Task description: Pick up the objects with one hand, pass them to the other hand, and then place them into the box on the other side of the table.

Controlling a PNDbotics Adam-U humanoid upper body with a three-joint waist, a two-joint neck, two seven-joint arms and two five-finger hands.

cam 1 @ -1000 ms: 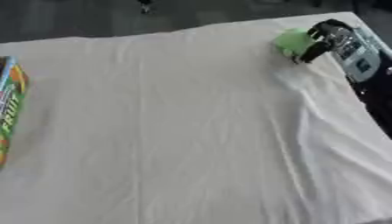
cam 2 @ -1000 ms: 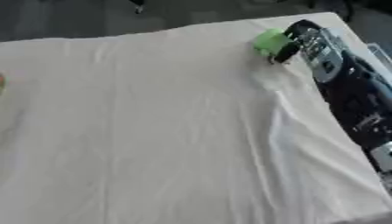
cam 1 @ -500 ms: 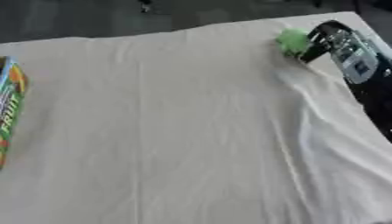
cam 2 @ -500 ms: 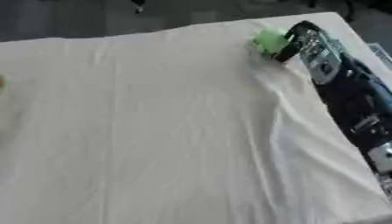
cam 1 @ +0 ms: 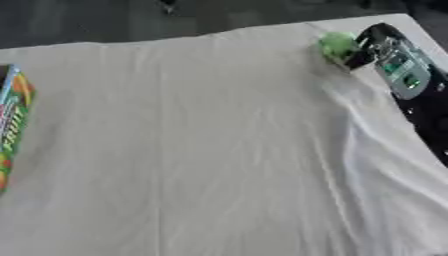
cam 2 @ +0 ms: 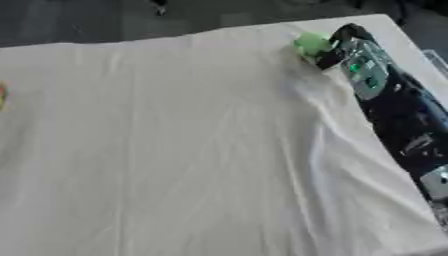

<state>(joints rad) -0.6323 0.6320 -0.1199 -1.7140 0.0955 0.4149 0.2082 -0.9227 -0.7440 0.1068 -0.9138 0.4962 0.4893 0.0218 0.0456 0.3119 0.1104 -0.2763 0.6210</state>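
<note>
A small light-green object (cam 2: 311, 44) lies on the white cloth near the table's far right corner. My right hand (cam 2: 360, 62) reaches it from the right, its black fingers (cam 1: 360, 56) curled against the object's right and near sides. The forearm (cam 2: 411, 130) runs back along the table's right edge. Which part of the object the hand covers I cannot make out. The left hand shows in no view.
A colourful box (cam 1: 10, 125) sits at the left edge of the table, cut off by the view. A white cloth (cam 1: 201, 150) with wrinkles covers the table. Beyond the far edge is dark floor (cam 1: 105, 17).
The right hand's fingers have drawn a little closer round the green object. The object stays at the same spot.
</note>
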